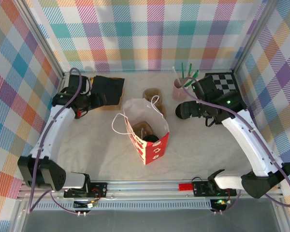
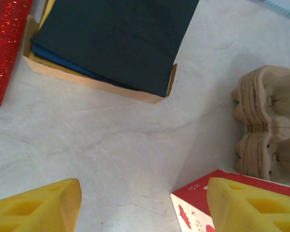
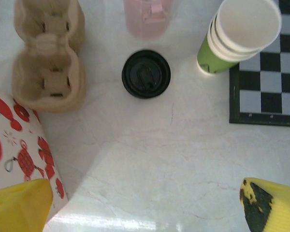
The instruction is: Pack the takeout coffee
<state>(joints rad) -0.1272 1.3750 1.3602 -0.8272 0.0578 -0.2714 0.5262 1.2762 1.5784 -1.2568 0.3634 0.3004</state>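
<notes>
A loose black lid lay on the worktop point(image 3: 183, 159), outside the bag. The right wrist camera looked down on it at a slant, and no cup body showed under it. The pink cup point(image 3: 147, 17) stood just beside the lid at 12 o'clock, its top cut off by the frame. A stack of cardboard cup carriers point(image 3: 48, 53) lay at the lid's 9 o'clock. A stack of green paper cups point(image 3: 237, 34) leaned at its 2 o'clock, touching the corner of a checkerboard point(image 3: 266, 92).

The right gripper point(image 3: 145, 205) hung at the lid's 6 o'clock. Its yellow fingertips were spread wide at the bottom corners of that view, with bare worktop between them and nothing in its hold. In the overhead view this gripper partly covered the lid.

The red bag point(image 1: 154, 147) stood open in the middle of the worktop. There was brown cardboard inside it and a dark round shape I could not make out.

The left gripper point(image 2: 145, 205) was at the bag's 10 o'clock, its fingertips apart and holding nothing. One fingertip overlapped the bag's corner in its wrist view, and whether they touched was unclear. At the gripper's 12 o'clock sat a tray of dark napkins point(image 2: 111, 38), cropped along the top. At 10 o'clock a red glittery strip point(image 2: 5, 48) ran off the edge, too little of it showing to identify.
</notes>
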